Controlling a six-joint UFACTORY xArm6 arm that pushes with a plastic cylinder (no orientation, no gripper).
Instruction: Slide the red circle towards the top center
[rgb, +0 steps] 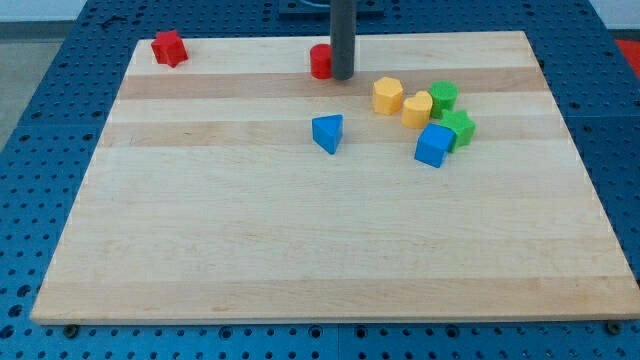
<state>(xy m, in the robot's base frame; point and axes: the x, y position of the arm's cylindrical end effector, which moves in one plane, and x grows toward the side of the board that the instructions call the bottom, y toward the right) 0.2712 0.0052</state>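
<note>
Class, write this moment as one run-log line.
my tip: touching red circle's right | red circle: near top centre | blue triangle: below, apart

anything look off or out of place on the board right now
Nothing looks damaged or tipped. The red star sits alone in the view's top left corner, far from the rest. My tip is against the red circle, on its right side.

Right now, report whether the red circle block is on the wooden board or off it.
On. The red circle block sits on the wooden board near its top edge, my tip beside its right.
</note>
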